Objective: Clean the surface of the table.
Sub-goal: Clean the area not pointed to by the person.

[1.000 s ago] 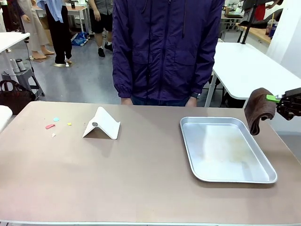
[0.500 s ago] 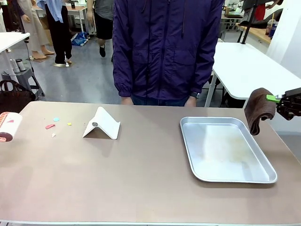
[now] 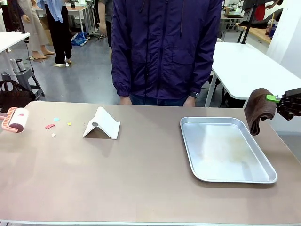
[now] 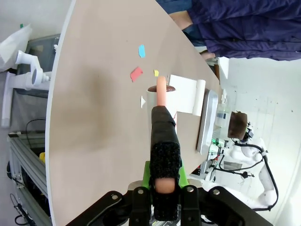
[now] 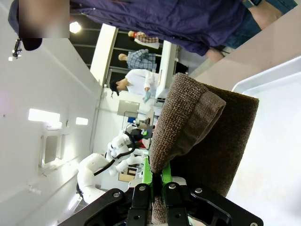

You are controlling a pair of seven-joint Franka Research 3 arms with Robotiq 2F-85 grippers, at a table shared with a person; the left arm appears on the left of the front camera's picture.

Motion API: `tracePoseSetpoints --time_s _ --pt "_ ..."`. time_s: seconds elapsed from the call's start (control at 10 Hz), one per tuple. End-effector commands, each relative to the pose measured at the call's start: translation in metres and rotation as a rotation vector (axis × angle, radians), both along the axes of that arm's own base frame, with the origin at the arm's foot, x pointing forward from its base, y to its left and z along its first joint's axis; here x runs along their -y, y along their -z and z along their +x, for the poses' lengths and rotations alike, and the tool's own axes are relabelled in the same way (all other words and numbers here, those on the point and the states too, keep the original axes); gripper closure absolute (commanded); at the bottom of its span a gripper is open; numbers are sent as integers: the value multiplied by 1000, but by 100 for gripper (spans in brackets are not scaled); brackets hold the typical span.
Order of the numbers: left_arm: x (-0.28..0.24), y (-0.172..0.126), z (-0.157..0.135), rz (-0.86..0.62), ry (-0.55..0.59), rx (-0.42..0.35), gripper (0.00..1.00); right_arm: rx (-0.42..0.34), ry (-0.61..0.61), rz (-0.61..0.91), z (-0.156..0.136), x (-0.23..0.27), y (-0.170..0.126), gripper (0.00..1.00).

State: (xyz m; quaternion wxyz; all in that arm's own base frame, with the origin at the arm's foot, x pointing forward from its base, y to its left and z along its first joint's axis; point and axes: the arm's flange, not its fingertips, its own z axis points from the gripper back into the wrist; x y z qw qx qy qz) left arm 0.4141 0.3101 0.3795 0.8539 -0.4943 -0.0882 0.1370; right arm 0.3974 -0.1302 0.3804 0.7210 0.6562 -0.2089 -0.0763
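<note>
The table [image 3: 117, 179] lay wide before me, a tray [image 3: 187, 150] on its right. The right gripper [image 3: 277, 100] was clamped on a brown cloth [image 3: 260, 109], the left gripper [image 4: 164, 181] on a lint roller [image 3: 18, 120]; rolled carelessly, I feared, it could sweep the paper scraps [image 3: 50, 126] off the edge

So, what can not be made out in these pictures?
- Front view: the handle of the lint roller, cut off by the left edge.
- Front view: the body behind the right gripper, cut off by the right edge.
- Right wrist view: most of the metal tray, cut off by the right and bottom edges.
- Front view: the dark dot on the white stand, too small.
</note>
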Motion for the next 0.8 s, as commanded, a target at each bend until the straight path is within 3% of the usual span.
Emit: tracePoseSetpoints --time_s 0.0,0.7 --pt "10 -2 19 23 -12 -29 78 0 5 29 3 -1 -7 92" --pt "33 13 54 203 -10 -32 78 0 5 29 3 -1 -7 92"
